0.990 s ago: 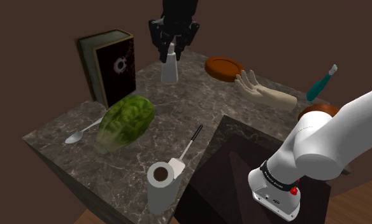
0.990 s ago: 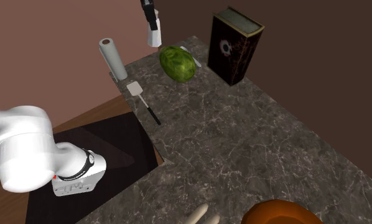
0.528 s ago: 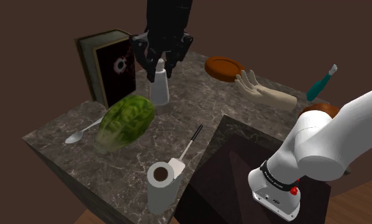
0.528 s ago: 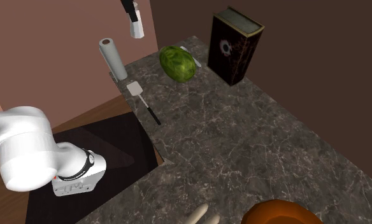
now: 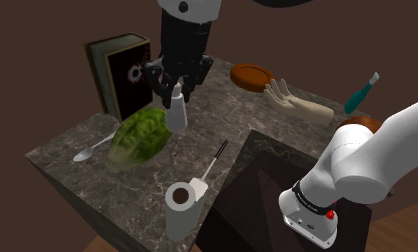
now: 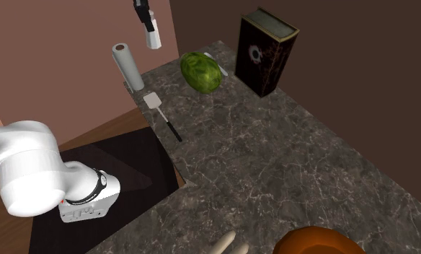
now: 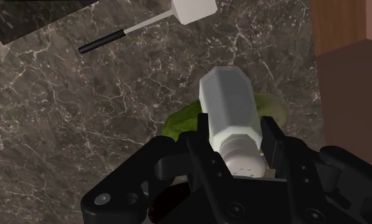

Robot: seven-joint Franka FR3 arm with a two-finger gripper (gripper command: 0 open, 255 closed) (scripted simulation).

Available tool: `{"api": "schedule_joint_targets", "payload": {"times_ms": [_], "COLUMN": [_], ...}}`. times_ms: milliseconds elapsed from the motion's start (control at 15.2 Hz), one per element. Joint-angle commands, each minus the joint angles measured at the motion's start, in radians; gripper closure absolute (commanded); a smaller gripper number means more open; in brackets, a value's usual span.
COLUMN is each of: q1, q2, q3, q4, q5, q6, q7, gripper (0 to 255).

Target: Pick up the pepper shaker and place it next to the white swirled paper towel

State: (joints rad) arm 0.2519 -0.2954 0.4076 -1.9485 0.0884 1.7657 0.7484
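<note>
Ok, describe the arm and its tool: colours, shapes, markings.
The arm has smooth, rounded white links with dark joint bands; one band near its base carries pale lettering beside a small red dot. The all-black two-finger tool has a blocky body with round recesses.

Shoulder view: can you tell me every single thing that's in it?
Table: one, dark marbled, centre.
Lettuce: one, green, on the table.
Shaker: one, white, in the air above the lettuce.
Book: one, dark, upright behind the lettuce.
Spoon: one, silvery, beside the lettuce.
Paper towel: one, white, upright at the table's near corner.
Spatula: one, white with black handle, beside the paper towel.
Plate: one, brown, far side of the table.
Model hand: one, beige, beside the plate.
Tool: one, teal with white tip, the shoulder view's right.
Arm: one, white, the shoulder view's lower right.
Pincer: one, black, shut on the shaker.
</note>
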Motion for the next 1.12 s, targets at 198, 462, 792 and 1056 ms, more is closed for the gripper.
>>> {"api": "schedule_joint_targets", "payload": {"times_ms": [198, 462, 792, 1056], "q1": [0.003, 0.005, 0.007, 0.008], "q2": [-0.006, -0.007, -0.002, 0.006], "q3": [0.003, 0.007, 0.012, 0.018], "q4": [-0.073, -0.127, -0.19, -0.237], "q5": [0.004, 0.006, 0.008, 0.007], "q6": [0.068, 0.121, 0.189, 0.243], "q7": [-0.001, -0.001, 0.0, 0.003], "gripper": [255, 255, 255, 255]}}
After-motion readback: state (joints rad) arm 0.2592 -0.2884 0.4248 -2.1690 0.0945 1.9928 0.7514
